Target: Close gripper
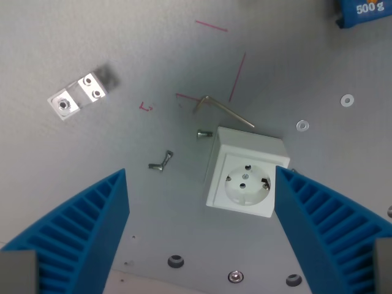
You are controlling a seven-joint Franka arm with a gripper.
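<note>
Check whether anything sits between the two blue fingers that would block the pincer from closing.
No. The white socket lies on the tabletop, well below the fingers of the open pincer, and only looks close to the one on the wrist view's right. Closing would meet nothing. The small screws, hex key and bracket lie farther up, outside the gap.

- Socket (247, 179): white, face up on the grey tabletop (92, 37), right of centre.
- Allen key (223, 109): just beyond the socket.
- Screw (204, 133): by the socket's far-left corner.
- Bracket (79, 96): far left.
- Washers (347, 100), (302, 126): right.
- Blue box (364, 11): far right corner, marked "500 g".
</note>
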